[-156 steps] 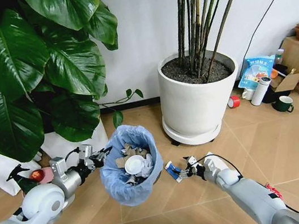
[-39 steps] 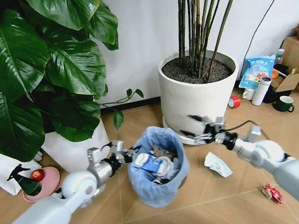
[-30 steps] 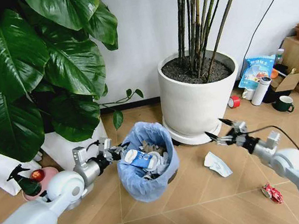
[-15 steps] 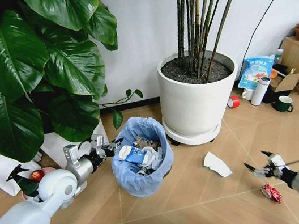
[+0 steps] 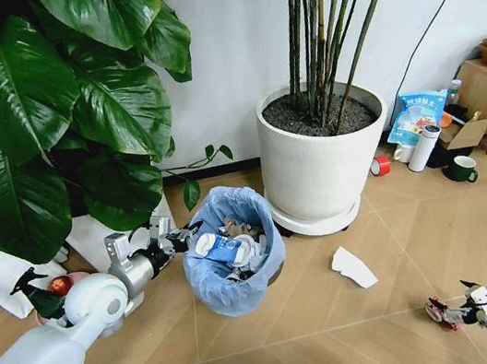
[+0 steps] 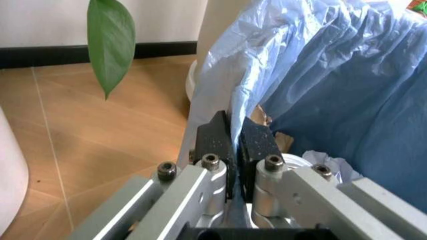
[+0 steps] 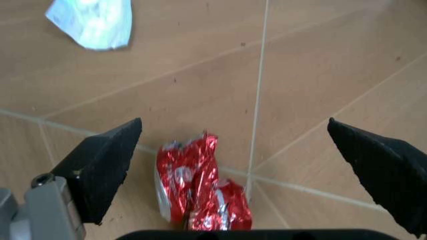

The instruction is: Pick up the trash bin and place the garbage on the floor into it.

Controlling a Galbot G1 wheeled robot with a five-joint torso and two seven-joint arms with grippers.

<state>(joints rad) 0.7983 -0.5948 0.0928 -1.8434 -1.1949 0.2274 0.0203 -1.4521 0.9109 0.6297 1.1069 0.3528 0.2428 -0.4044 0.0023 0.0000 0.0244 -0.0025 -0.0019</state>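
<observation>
The right gripper (image 5: pixel 460 311) is low over the wooden floor (image 5: pixel 344 333) at the robot's right side, and its two dark fingers (image 7: pixel 100 167) are spread wide apart, holding nothing. The red foil packet (image 7: pixel 200 187) lies between them on the floor in the right wrist view, closer to one finger than to the other and close to the base of the gripper, so it seems that the fingers already stand on both sides of it. The packet is crumpled and longer than wide; its long axis runs roughly from the gripper base outward, across the line between the two fingertips, so closing the fingers would press it on its long sides. In the head view the same red foil packet (image 5: pixel 436 311) is just beside the gripper tip, near a floor seam. The white wrapper (image 5: pixel 352 266) lies farther away on the floor, between the packet and the trash bin (image 5: pixel 235 263), and it is also nearer to the right arm. The left gripper (image 6: pixel 235 142) is clenched on the rim of the bin's light blue plastic bag (image 6: pixel 320 85), holding the bin, which stands well apart from the packet, before the large white plant pot (image 5: pixel 321 169).
</observation>
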